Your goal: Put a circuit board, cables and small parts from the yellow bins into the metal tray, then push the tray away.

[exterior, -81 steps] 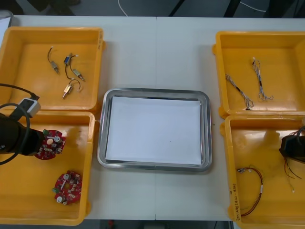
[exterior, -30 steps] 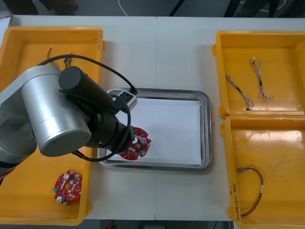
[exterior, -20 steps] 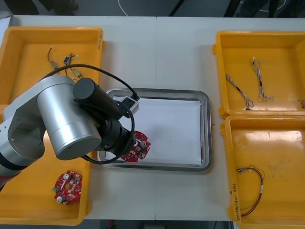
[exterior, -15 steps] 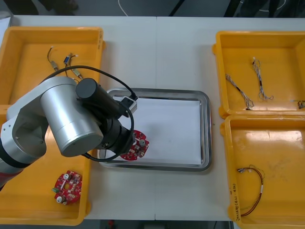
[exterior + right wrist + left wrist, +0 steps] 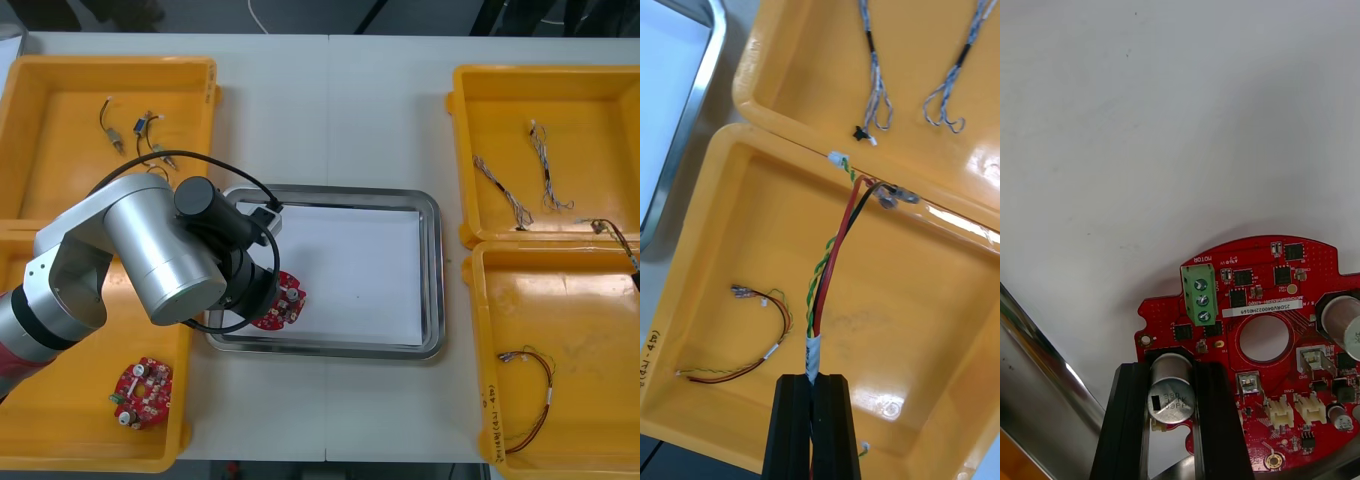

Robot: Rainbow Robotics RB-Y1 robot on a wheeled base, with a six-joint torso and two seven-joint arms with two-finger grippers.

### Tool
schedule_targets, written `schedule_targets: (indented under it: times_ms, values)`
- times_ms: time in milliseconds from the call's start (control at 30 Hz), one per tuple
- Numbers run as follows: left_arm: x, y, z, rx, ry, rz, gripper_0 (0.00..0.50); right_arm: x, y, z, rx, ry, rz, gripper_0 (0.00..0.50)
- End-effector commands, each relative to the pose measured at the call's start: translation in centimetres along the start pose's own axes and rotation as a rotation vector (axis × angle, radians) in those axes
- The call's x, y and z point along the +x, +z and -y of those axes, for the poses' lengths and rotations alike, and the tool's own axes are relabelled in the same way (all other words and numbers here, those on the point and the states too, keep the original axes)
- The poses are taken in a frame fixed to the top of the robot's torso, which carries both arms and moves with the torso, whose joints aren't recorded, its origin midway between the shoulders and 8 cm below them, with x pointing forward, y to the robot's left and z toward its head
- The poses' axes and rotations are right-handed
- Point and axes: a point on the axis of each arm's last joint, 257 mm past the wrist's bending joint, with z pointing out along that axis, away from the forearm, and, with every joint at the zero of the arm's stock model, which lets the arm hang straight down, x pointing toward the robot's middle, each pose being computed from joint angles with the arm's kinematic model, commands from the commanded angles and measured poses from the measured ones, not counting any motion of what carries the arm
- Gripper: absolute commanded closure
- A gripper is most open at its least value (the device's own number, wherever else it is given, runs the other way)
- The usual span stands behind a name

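My left gripper (image 5: pixel 1171 369) is shut on a round red circuit board (image 5: pixel 1255 330), pinching the silver can-shaped part on its edge. The board (image 5: pixel 279 305) hangs low over the white inside of the metal tray (image 5: pixel 432 262), near its front left corner. My left arm (image 5: pixel 160 260) covers the tray's left rim. My right gripper (image 5: pixel 814 379) is shut on a cable of red, black and yellow-green wires (image 5: pixel 833 262), held above the near right yellow bin (image 5: pixel 707 247). That cable's end (image 5: pixel 612 236) shows at the right edge of the front view.
A second circuit board (image 5: pixel 141 381) lies in the near left bin (image 5: pixel 60 440). Small metal parts (image 5: pixel 140 140) are in the far left bin. Blue and white cables (image 5: pixel 510 195) lie in the far right bin; a red and yellow cable (image 5: pixel 535 400) is in the near right bin.
My left arm has carried the board from the near left bin to the tray's front left corner. The cable held by my right gripper has come into the front view's right edge.
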Motion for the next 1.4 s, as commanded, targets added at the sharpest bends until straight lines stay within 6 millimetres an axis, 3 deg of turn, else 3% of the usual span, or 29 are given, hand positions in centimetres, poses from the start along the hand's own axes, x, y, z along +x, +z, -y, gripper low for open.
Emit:
schedule_targets:
  times_ms: [33, 200, 233, 267, 300, 333, 367, 700, 1033, 1400]
  values:
    - [-2.1, -0.6, 0.5, -0.006, 0.123, 0.045, 0.496, -1.1, -0.3, -1.2, 0.008, -0.1, 0.0, 0.5]
    - [-2.0, -0.3, 0.0, -0.012, 0.122, 0.04, 0.492, -1.6, -0.1, -2.1, -0.003, -0.143, -0.003, 0.5]
    - [-1.9, -0.3, 0.0, -0.011, 0.122, 0.038, 0.468, -1.7, -0.1, -2.1, -0.001, -0.149, -0.002, 0.5]
    - [-1.9, -0.3, 0.0, -0.01, 0.12, 0.039, 0.41, -1.8, -0.2, -2.2, -0.003, -0.153, 0.0, 0.5]
    - [-1.9, -0.3, 0.0, -0.011, 0.119, 0.038, 0.279, -1.9, -0.2, -2.2, -0.003, -0.153, 0.001, 0.5]
    - [-1.9, -0.3, 0.0, -0.01, 0.117, 0.039, 0.184, -1.9, -0.2, -2.3, -0.004, -0.156, 0.002, 0.5]
    - [-2.0, -0.4, 0.0, -0.01, 0.117, 0.042, 0.0, -2.0, -0.2, -2.2, -0.002, -0.156, 0.004, 0.5]
    - [-2.7, -2.1, 0.2, 0.015, 0.087, 0.05, 0.0, -1.9, -0.3, -2.1, 0.002, -0.16, 0.001, 0.5]
    - [-4.1, -6.9, -0.5, 0.0, 0.088, 0.053, 0.0, -2.3, -0.2, -2.8, -0.011, -0.181, 0.004, 0.5]
    - [-6.7, -12.2, -3.5, -0.078, 0.058, 0.051, 0.0, -4.5, 0.7, -5.5, -0.035, -0.291, 0.006, 0.5]
